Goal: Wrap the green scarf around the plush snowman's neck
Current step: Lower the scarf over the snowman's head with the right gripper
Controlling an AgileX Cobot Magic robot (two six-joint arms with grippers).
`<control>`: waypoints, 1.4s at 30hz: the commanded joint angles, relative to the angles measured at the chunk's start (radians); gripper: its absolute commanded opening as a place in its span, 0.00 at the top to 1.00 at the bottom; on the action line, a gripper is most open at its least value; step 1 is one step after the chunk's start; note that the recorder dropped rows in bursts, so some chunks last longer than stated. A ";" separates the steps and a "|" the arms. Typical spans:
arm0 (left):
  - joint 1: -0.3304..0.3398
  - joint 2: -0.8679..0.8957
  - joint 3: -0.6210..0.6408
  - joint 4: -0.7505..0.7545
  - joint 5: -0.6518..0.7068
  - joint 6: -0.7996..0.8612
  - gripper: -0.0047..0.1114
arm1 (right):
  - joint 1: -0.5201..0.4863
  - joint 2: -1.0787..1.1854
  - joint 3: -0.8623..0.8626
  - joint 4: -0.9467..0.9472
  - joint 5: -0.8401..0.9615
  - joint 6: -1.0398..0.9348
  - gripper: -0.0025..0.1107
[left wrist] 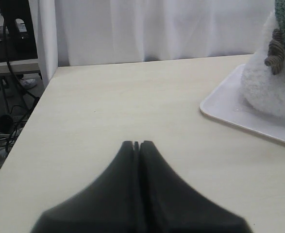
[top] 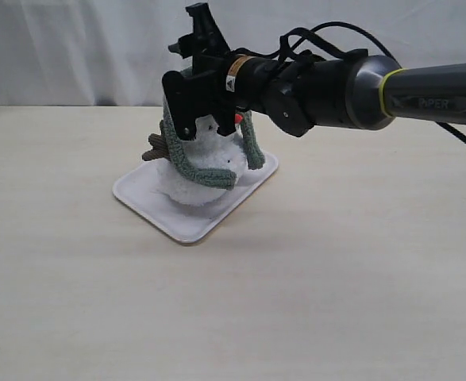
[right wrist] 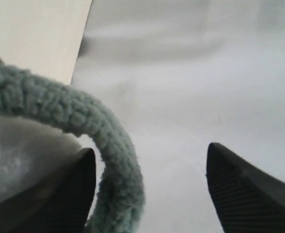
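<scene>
Reaching in from the right, the right arm lies long and almost flat above the pale table, and its black right gripper points almost sideways over the plush snowman. In the right wrist view, the right gripper has its jaws wide apart and is not clamped on anything. Its dark fingers look rubbery, with fine ridges. The green scarf bends in a thick fuzzy loop just beside one finger, but I cannot tell if they touch. The snowman is soft, fluffy and round like white balls, with a brown ribbed twig arm sticking out. It stands on a flat white tray with rounded corners. The green scarf is a knit, bumpy strip that hangs around the snowman's neck and crosses its front. The left gripper hovers over the bare table, well apart from the tray, with its smooth black jaws pressed together on nothing. A white curtain hangs behind the table.
</scene>
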 commanded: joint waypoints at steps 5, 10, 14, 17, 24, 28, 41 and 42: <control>-0.006 -0.002 0.002 0.001 -0.010 0.000 0.96 | -0.005 -0.009 -0.003 0.331 0.048 0.005 0.37; -0.006 -0.002 0.002 0.001 -0.010 0.000 0.96 | -0.005 -0.052 -0.003 0.331 0.118 0.105 0.37; -0.006 -0.002 0.002 0.001 -0.010 0.000 0.96 | -0.005 -0.099 -0.003 0.331 0.161 0.292 0.38; -0.006 -0.002 0.002 0.001 -0.010 0.000 0.96 | -0.005 -0.126 -0.003 0.331 0.236 0.364 0.38; -0.006 -0.002 0.002 0.001 -0.010 0.000 0.96 | -0.007 -0.154 -0.003 0.331 0.326 0.380 0.38; -0.006 -0.002 0.002 0.001 -0.010 0.000 0.96 | -0.007 -0.143 -0.005 0.331 0.163 0.449 0.38; -0.006 -0.002 0.002 0.001 -0.010 0.000 0.96 | -0.007 0.044 -0.199 0.331 0.225 0.509 0.38; -0.006 -0.002 0.002 0.001 -0.010 0.000 0.96 | -0.007 0.048 -0.199 0.331 0.232 0.511 0.38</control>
